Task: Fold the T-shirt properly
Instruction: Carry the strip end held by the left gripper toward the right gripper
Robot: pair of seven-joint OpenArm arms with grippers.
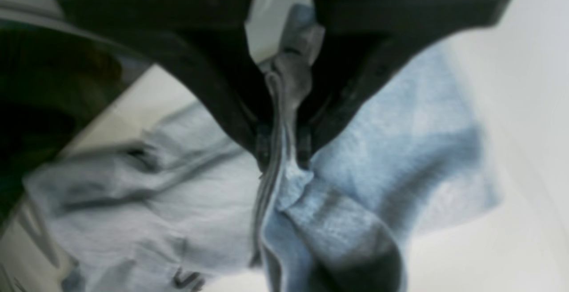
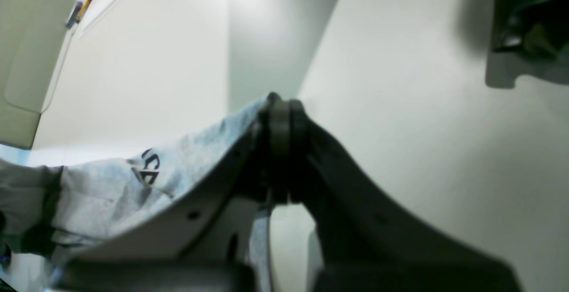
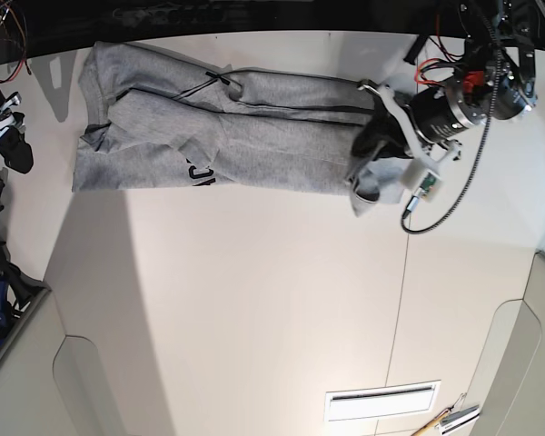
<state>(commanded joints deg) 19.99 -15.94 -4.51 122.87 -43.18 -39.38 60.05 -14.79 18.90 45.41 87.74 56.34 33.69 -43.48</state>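
The right gripper [image 3: 19, 158], fingers together, is empty, beside the shirt [image 3: 282, 150], which lies as a long strip on the table [image 3: 263, 291]. The left gripper [image 3: 367, 153] pinches its far end; it should lift gently, keep the layers aligned, then fold inward.

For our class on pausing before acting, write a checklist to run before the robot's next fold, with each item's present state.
1. Left gripper grips the shirt: ok.
2. Right gripper clear of the shirt: ok, beside it.
3. Right gripper open, ready to grasp: not ok, shut.
4. Shirt free of creases: not ok, wrinkled.
5. Layers aligned underneath: cannot tell, hidden.
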